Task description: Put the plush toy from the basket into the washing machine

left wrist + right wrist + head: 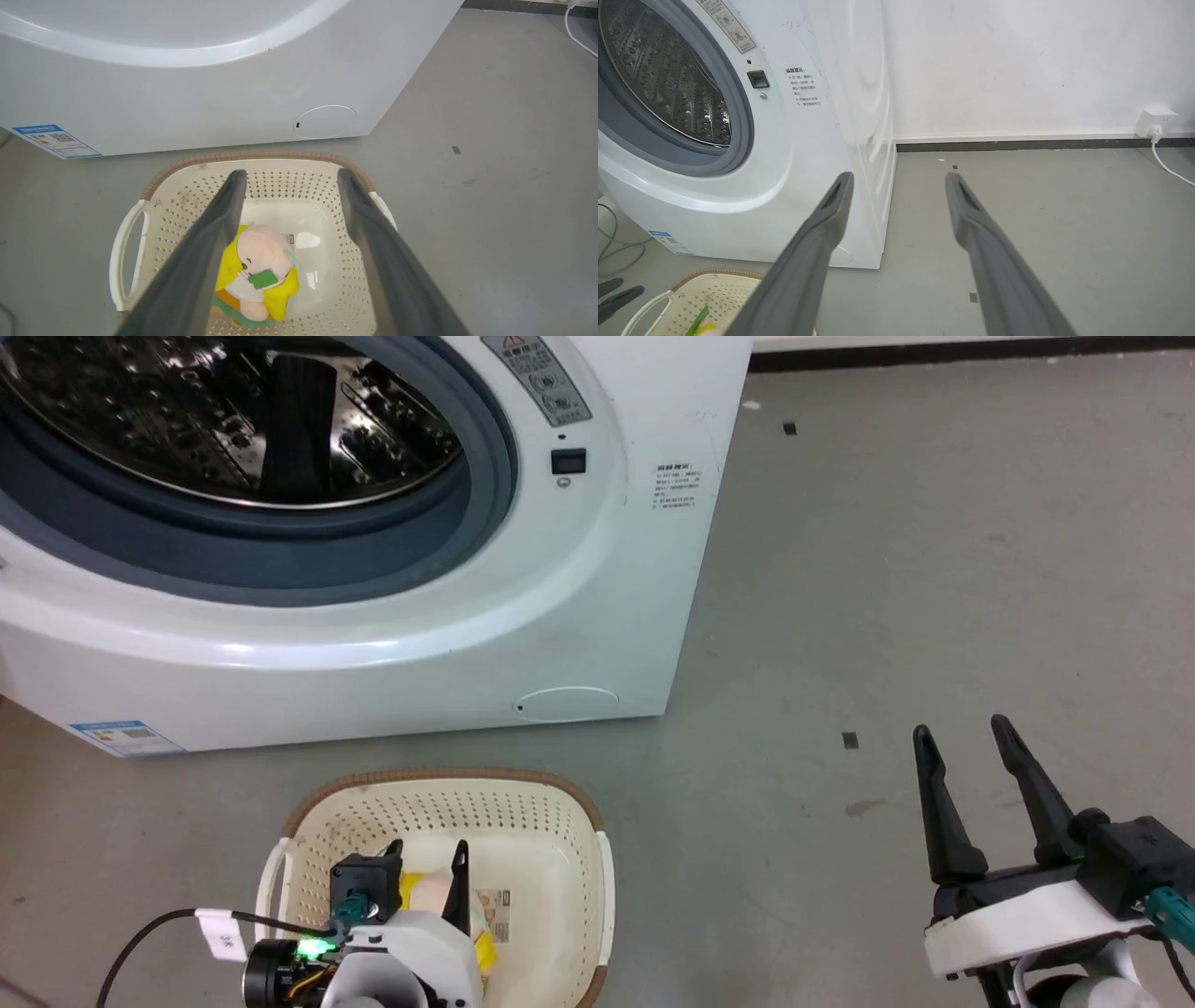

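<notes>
And there was the left gripper (292, 173), fingers spread wide over the basket (261, 157) at six o'clock in the head view, nothing pinched between them yet. The plush toy (259, 273) lay on the basket's bottom, toward seven o'clock of it in the left wrist view, pink head up, yellow clothing round it. It sat close against the finger on that view's left and apart from the other; whether that finger touched it, I could not tell. Over at four o'clock in the head view the right gripper (962, 728) hung above the floor, likewise spread and holding nothing. The washing machine (579, 616) stood at eleven o'clock, its drum (233, 420) open to view. The step in hand looked like the grasp. To do it well, the gripper wanted a small shift to centre the toy between the fingers, then a descent deep enough to take the soft body, not a fold of cloth, closing firmly since plush gives. The lift should go straight up, clear of the brown rim, before swinging toward the door ring (280, 569).
</notes>
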Controlling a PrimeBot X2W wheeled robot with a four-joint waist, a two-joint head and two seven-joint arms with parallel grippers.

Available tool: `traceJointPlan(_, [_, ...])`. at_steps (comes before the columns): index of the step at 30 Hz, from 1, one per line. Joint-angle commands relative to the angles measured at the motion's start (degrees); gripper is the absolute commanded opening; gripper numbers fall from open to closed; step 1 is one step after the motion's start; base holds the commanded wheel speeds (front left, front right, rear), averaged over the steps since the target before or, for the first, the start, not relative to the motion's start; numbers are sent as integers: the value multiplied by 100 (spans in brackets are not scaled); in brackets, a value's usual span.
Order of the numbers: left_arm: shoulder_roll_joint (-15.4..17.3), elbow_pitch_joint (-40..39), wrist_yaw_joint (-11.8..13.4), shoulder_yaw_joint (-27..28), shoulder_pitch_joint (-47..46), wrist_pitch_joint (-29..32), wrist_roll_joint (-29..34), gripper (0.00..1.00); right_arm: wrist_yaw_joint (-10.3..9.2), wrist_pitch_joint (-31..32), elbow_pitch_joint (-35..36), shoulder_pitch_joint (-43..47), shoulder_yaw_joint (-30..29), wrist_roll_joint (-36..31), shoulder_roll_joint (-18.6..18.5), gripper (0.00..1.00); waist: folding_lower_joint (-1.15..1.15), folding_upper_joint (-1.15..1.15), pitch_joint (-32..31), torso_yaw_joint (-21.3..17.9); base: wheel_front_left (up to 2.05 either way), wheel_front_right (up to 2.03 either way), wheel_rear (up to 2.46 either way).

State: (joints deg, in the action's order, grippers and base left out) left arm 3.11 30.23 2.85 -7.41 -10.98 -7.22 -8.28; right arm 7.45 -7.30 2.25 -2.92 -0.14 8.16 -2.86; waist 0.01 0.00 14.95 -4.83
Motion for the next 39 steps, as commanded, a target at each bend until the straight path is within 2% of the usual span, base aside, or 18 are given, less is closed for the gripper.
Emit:
traceJointPlan(1, [42,249,-6,-56,-154,-71,-58,100,2,-69,44,-107,-2,43,0,100,-1,0,123,-22,0,0,0])
traceJointPlan(7, [112,907,-45,-136,-468,-122,-161,100,2,-140,94,-208,33,118,0,100,-1,0,436,-105,0,0,0])
traceJointPlan(28, [431,2372,43,-450,-1479,-141,-475,100,3,-379,264,-538,40,498,-1,100,-1,0,1616,-350,0,0,0])
traceJointPlan(35, [581,2815,245,-571,-1871,-20,-569,100,3,-462,362,-653,47,598,-1,100,-1,0,2056,-412,0,0,0])
traceJointPlan(39, [658,3059,269,-624,-2094,27,-656,100,3,-510,427,-726,67,651,-1,100,-1,0,2311,-451,0,0,0])
